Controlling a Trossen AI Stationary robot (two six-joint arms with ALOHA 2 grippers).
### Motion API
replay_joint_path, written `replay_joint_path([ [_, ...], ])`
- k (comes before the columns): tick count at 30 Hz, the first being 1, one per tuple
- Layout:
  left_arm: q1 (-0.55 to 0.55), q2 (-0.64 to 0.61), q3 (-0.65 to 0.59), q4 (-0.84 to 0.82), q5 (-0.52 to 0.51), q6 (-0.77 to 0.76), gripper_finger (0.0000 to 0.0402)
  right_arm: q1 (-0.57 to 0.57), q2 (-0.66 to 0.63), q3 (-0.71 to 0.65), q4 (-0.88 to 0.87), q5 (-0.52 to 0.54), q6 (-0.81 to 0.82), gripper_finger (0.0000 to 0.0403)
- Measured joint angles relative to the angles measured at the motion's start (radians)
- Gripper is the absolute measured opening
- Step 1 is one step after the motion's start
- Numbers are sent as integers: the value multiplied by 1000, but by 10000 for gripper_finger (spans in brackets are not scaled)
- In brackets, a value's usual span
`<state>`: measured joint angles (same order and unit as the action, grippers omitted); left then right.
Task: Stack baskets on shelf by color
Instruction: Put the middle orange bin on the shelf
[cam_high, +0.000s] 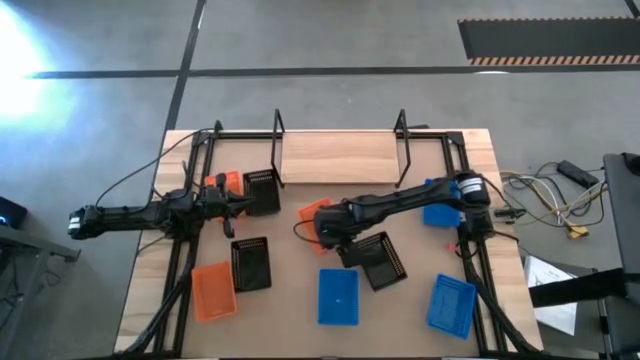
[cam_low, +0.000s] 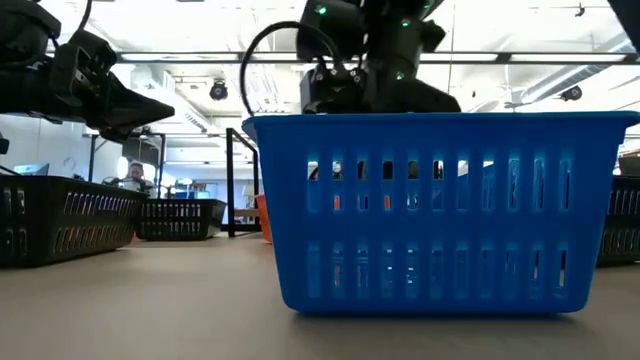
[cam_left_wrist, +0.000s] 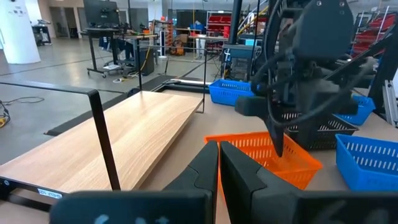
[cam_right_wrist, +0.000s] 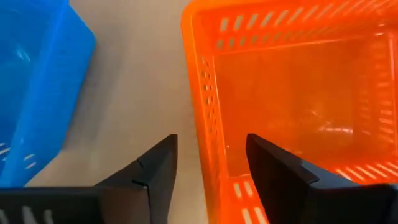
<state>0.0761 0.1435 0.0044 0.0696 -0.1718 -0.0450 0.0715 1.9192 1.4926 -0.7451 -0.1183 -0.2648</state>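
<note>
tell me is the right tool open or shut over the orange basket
Open. In the right wrist view the right tool has its fingers spread, straddling the near wall of the orange basket, not yet closed on it.

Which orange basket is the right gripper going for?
The orange basket at mid-table, just in front of the shelf. The right gripper is open, straddling its wall. The other two sit far left, one beside the left gripper, one at the front.

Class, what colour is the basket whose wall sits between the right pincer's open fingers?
Orange-red basket, right pincer straddling its wall; best in the right wrist view.
</note>
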Motion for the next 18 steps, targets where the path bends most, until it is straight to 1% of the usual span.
replay_joint_path([
  [3, 0, -1, 0, 0, 0, 0, 0, 0, 47, 37, -32, 37, -17, 153],
  [6, 0, -1, 0, 0, 0, 0, 0, 0, 66, 53, -37, 48, -19, 117],
  [12, 0, 5, 0, 0, 0, 0, 0, 0, 4, 40, -51, 58, -12, 22],
  [16, 0, 8, 0, 0, 0, 0, 0, 0, -102, 25, -64, 98, 9, 13],
  [18, 0, 9, 0, 0, 0, 0, 0, -3, -161, 14, -68, 141, 12, 10],
])
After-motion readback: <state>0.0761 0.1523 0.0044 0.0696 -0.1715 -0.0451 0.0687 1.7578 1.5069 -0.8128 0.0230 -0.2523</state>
